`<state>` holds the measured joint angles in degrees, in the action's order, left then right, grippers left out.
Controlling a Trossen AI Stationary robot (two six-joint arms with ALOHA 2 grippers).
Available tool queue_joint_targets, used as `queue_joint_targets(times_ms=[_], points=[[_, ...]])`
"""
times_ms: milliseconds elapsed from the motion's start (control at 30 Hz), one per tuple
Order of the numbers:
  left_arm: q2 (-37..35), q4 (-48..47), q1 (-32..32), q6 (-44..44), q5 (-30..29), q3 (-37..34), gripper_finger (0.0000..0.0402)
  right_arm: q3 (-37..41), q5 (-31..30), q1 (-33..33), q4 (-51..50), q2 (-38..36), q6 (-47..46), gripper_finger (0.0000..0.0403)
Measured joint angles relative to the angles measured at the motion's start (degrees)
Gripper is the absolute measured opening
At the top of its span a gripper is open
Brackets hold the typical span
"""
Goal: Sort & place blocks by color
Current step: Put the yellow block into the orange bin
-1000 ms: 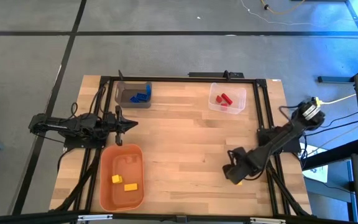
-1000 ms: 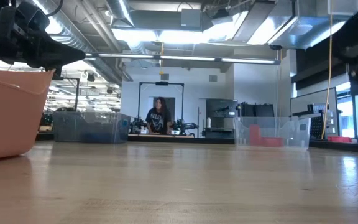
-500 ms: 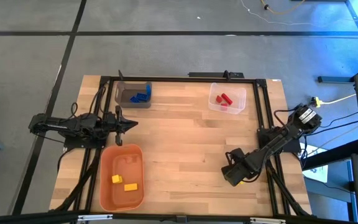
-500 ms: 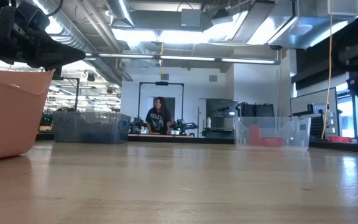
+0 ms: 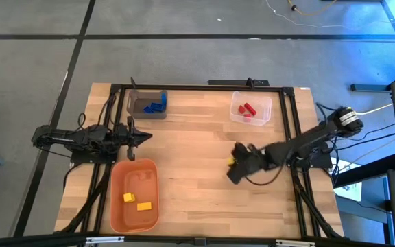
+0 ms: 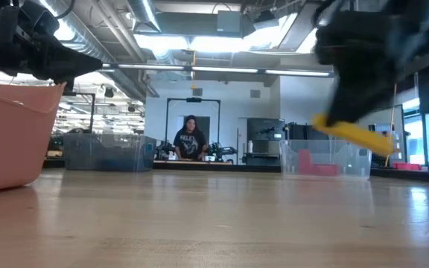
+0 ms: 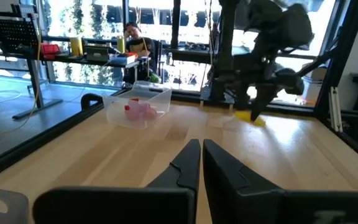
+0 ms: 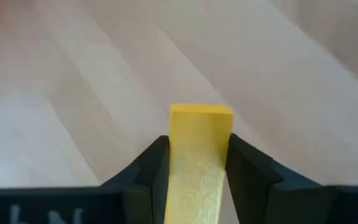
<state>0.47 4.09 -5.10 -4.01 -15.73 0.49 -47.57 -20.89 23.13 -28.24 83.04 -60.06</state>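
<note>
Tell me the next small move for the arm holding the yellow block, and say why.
Probably carry on leftward toward the orange bin. The right gripper has its jaws shut on a yellow block, lifted above mid-table, and the other yellow blocks already lie in that bin. The left gripper waits shut near the bin's far end, so keep clear of it.

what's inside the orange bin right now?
Two yellow blocks lie in the orange bin, near the middle; the rest of its floor shows bare. The low view shows only its outer wall. A third yellow block is in the right gripper.
</note>
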Motion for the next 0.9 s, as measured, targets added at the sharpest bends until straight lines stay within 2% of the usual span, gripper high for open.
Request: queue_joint_targets(times_ms=[67, 167, 267, 367, 500, 633, 767, 900], points=[[0.0, 1.5, 0.0, 0.1, 0.3, 0.0, 0.0012, 1.8, 2.3, -4.3, 10.0, 0.5, 9.9, 0.0124], [0.0, 5.4, 0.0, -0.2, 1.3, 0.0, 0.0027, 5.0, 7.2, -10.5, 30.1, 2.6, 23.7, 0.0124], [0.0, 9.7, 0.0, -0.4, 2.4, 0.1, 0.0064, 6.4, 13.5, -15.8, 47.9, 5.5, 33.9, 0.0124], [0.3, 12.3, 0.0, -2.0, 3.2, 0.1, 0.0116, 5.7, 19.7, -19.7, 58.7, 8.0, 40.3, 0.0124], [3.3, 14.4, 0.0, -5.2, 2.4, 0.1, 0.0189, 1.3, 24.5, -22.8, 63.5, 11.4, 45.7, 0.0124], [9.4, 19.1, 0.4, -8.2, 1.9, 0.1, 0.0239, -5.2, 26.9, -23.7, 63.6, 14.9, 50.0, 0.0124], [17.2, 21.0, 1.1, -9.4, 1.9, 2.0, 0.026, -11.6, 28.2, -23.8, 63.7, 18.4, 53.4, 0.0124], [25.9, 21.3, 1.9, -8.7, 3.2, 7.2, 0.0263, -16.5, 28.5, -23.8, 63.5, 20.9, 55.8, 0.0124]])
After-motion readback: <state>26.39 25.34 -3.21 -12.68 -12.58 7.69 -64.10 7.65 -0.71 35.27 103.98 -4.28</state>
